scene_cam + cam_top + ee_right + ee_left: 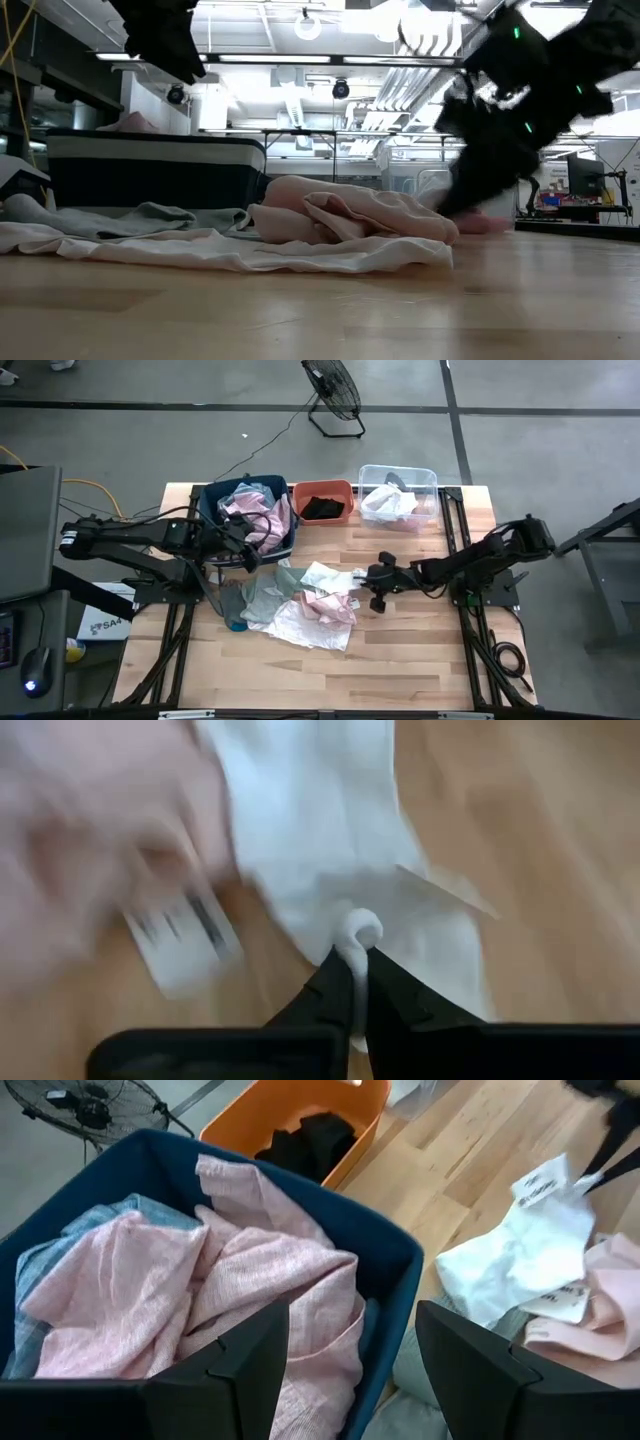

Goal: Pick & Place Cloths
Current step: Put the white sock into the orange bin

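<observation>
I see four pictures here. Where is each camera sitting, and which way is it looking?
High view: above the table, facing straight down; both arms show.
Low view: at tabletop height, looking across the cloth pile; dark arm parts hang above.
Left wrist view: over the blue bin; the left hand is open.
Right wrist view: the right hand pinches the white cloth.
Shared: both wrist views show that white cloth.

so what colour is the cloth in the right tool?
White cloth, pinched by the right tool; clearest in right wrist view.
</observation>
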